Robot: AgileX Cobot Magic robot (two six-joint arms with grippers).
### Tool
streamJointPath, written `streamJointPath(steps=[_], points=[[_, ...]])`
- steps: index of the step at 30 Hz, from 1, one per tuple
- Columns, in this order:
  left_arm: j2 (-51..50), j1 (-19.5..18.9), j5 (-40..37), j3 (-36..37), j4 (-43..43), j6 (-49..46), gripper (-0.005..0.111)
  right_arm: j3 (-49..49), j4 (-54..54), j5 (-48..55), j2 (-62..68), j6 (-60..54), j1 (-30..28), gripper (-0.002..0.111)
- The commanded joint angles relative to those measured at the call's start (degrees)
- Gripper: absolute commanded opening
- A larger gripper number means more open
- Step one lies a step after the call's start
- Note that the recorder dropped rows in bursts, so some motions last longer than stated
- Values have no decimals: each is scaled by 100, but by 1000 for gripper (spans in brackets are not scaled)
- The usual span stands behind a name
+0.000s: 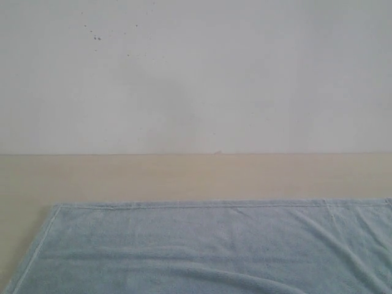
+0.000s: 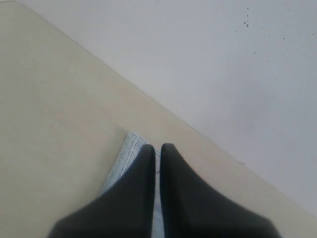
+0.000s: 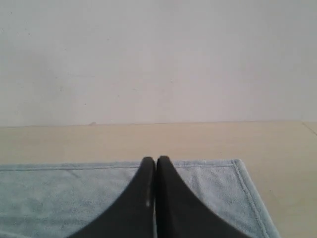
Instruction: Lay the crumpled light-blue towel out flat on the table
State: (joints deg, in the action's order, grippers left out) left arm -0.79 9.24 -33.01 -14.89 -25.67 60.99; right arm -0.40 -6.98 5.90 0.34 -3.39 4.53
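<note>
Where wall meets table, towel.

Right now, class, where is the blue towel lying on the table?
In the exterior view the towel covers the near part of the table, its far hem running parallel to the white wall with a bare strip of tabletop between them.

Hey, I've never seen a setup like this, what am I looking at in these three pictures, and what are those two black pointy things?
It is a two-armed robot working at a table. One picture comes from a camera off the arms: it shows a light-blue towel lying mostly flat, with some folds at its right. The other two come from cameras on the wrists. The black points are each arm's fingers, pressed together: the left end effector over a towel corner, the right end effector above the towel near another corner. Whether either pinches the cloth is not visible.
</note>
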Motion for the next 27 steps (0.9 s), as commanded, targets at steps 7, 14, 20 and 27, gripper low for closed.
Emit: streamJointPath(steps=[7,14,20,27], points=[[11,7,12,11,-131,-29,4,40,195,673,-34,-61,4,0],[11,7,23,11,-131,-29,4,40,195,673,-34,-40,4,0],[0,7,2,214,97,-29,4,40,195,673,-34,-40,4,0],[79,7,-55,836,1417,-1749,4,40,195,673,-34,-40,4,0]])
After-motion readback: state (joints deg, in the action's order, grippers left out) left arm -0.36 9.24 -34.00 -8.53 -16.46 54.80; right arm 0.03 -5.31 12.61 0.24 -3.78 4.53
